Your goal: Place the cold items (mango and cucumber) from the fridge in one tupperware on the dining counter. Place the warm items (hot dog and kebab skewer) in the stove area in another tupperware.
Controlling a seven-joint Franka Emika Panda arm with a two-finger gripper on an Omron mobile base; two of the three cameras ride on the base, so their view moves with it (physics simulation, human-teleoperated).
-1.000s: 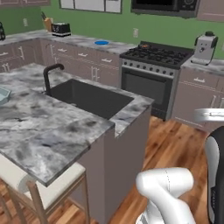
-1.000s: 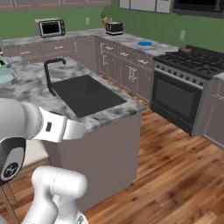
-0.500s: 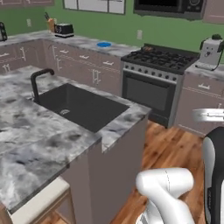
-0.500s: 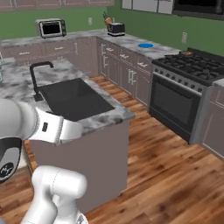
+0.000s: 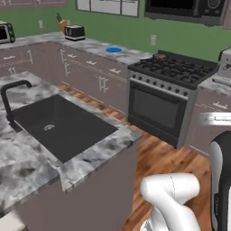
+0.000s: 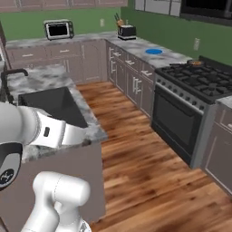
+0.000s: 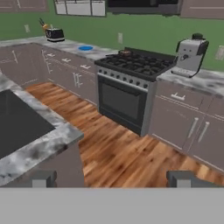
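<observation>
The stove area's black gas range (image 5: 173,72) (image 6: 199,84) (image 7: 133,65) stands ahead, with a steel oven front and grey marbled worktop on both sides. A small reddish-brown thing (image 5: 159,57) (image 6: 195,63) (image 7: 125,53) lies at the range's back left corner, too small to name. My gripper (image 7: 113,180) hangs open over the wooden floor, short of the range, with nothing between its fingertips (image 7: 43,178). The mango, cucumber, fridge and tupperwares are out of view.
A marbled island with a black sink (image 5: 58,126) (image 6: 50,102) and black tap (image 5: 9,97) sits close on the left. A flat blue plate (image 5: 113,49) (image 6: 154,51) (image 7: 85,48), a toaster (image 5: 74,31) (image 6: 127,31) and a coffee machine (image 7: 190,57) stand on the back worktops. Wooden floor (image 6: 136,154) lies between the island and the range.
The whole picture has shifted: the camera has moved with the base. The range now looks nearer and larger, the sink island has slid left, and the stools have almost left the picture. The gripper stays open.
</observation>
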